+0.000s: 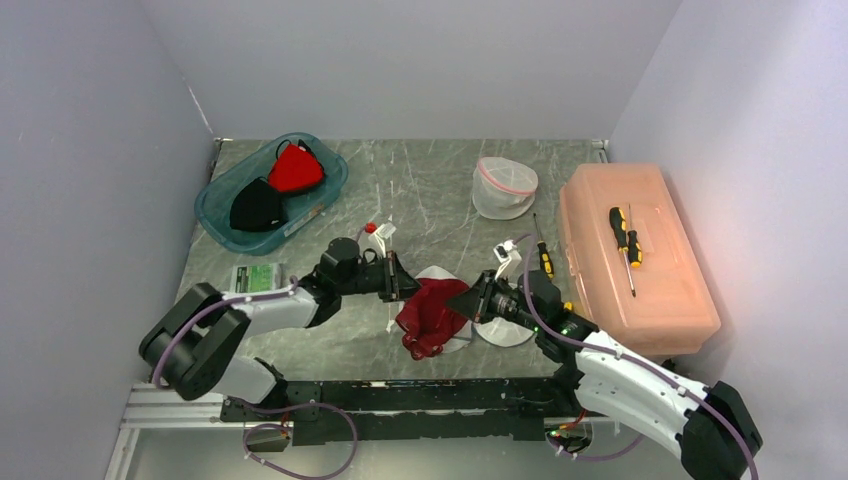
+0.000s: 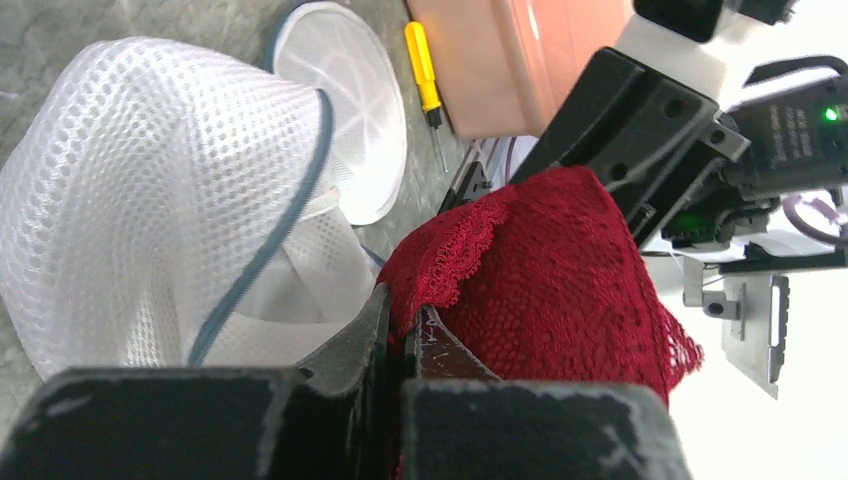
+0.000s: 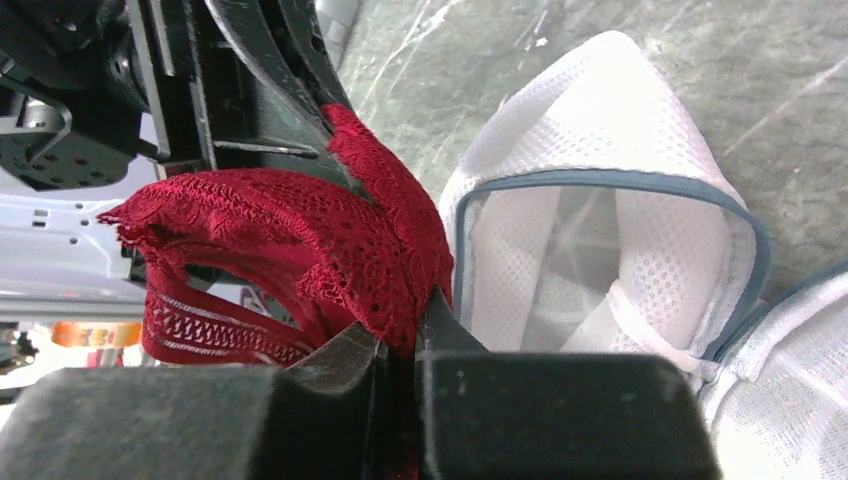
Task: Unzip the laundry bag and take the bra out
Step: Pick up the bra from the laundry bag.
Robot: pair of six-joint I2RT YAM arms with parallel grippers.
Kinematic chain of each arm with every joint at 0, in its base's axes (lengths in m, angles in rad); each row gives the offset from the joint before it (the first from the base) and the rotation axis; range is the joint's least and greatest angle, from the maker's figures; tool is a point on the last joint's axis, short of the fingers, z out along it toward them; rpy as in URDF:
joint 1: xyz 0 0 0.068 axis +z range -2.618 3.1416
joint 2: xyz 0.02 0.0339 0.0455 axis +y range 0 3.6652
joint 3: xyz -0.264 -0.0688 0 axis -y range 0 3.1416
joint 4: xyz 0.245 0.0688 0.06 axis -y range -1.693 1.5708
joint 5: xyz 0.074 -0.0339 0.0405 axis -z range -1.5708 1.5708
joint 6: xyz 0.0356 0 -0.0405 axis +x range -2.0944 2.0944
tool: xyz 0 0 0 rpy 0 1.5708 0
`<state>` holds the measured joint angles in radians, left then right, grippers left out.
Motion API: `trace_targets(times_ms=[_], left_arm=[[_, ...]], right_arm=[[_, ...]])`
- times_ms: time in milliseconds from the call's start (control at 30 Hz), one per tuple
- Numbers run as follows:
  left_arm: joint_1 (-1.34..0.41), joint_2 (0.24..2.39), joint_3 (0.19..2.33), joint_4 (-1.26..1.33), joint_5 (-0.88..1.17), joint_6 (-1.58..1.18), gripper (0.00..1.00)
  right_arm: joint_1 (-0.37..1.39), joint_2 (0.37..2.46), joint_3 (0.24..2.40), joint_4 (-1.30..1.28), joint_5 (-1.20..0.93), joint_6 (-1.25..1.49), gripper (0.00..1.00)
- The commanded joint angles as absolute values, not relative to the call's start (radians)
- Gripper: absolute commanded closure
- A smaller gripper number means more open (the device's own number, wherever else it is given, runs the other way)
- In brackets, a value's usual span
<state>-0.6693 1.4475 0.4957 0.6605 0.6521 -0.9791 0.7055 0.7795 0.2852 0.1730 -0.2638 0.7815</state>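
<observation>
Left gripper (image 2: 400, 322), nearest the lens in the left wrist view, has its 2 fingers pressed together on an edge of the red lace bra (image 2: 540, 270). Right gripper (image 3: 405, 340) likewise pinches a fold of the bra from the opposite side, jaws closed on the lace.

Seen from above, the bra hangs between the 2 grippers at the near middle of the table (image 1: 430, 190). It is largely outside the white mesh laundry bag (image 1: 508, 336), which lies just beside and beneath it. The bag's blue-trimmed mouth gapes open toward the right wrist camera. Whether any part of the bra lies inside cannot be told.

A second mesh bag (image 1: 503, 187) stands at the far middle. At far left, a teal bin (image 1: 205, 212) holds 1 red garment (image 1: 296, 170) and 1 black garment (image 1: 257, 205). At right, an orange box (image 1: 650, 290) carries 2 screwdrivers (image 1: 622, 232). Another screwdriver (image 1: 544, 258) lies on the table just left of the box.
</observation>
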Motion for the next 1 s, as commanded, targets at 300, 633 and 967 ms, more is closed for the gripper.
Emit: trace_targets(times_ms=[300,633,967], left_arm=[[-0.645,0.958,0.535,0.193,0.439,-0.881,0.11],[-0.676,0.855,0.728,-0.066,0.430,-0.583,0.06],[-0.729,1.052,0.949,-0.273,0.611,-0.343,0.06]], right_arm=[[0.683,0.680,0.416,0.047,-0.294,0.615,1.00],[0.680,0.754,0.507,0.016,-0.397,0.578,1.00],[0.680,0.813,0.632,-0.092,-0.518,0.487,1.00]])
